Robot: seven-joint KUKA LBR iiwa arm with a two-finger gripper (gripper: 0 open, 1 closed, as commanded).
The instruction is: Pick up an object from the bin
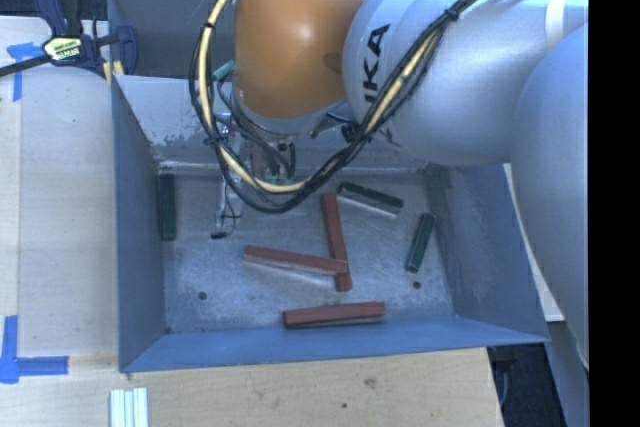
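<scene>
Camera view: the gripper [260, 165] hangs under the orange wrist cover [290, 40] at the back-middle of the bin [140, 215]; can't tell whether it is released or clenched. Nothing visibly held. The nearest candidate, the flat red-brown bar [295, 261], lies mid-bin, long axis roughly left-right, its right end meeting the second red-brown bar [334, 235]; the dark green bar [165, 206] lies by the left wall.

Arm [470, 55] reaches in from right; hand [247, 183] points down
</scene>
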